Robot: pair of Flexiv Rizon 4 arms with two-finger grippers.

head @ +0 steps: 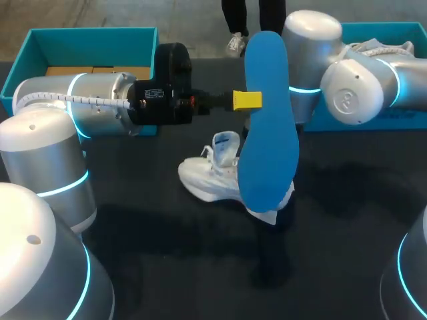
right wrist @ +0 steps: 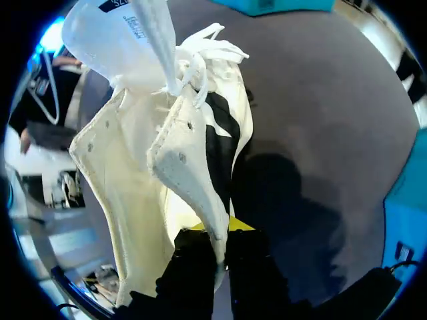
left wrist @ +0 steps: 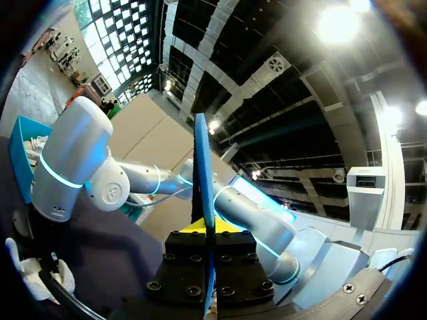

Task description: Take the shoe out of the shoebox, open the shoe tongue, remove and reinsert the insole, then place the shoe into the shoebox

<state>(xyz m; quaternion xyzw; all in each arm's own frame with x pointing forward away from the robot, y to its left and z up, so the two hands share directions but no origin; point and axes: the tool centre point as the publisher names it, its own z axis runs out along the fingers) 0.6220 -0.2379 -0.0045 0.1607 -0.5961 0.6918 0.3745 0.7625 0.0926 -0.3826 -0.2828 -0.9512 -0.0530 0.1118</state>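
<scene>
A blue insole stands upright above the table, and my left gripper is shut on its edge from the left. From the left wrist, the insole shows edge-on between the closed fingers of that gripper. The white shoe lies on the dark table just behind and below the insole, its tongue pulled up. My right arm comes down behind the insole, which hides its gripper in the head view. Seen from the right wrist, my right gripper is shut on the side edge of the shoe.
A teal shoebox stands at the back left behind my left arm. A second teal box sits at the back right, with white laces showing in it.
</scene>
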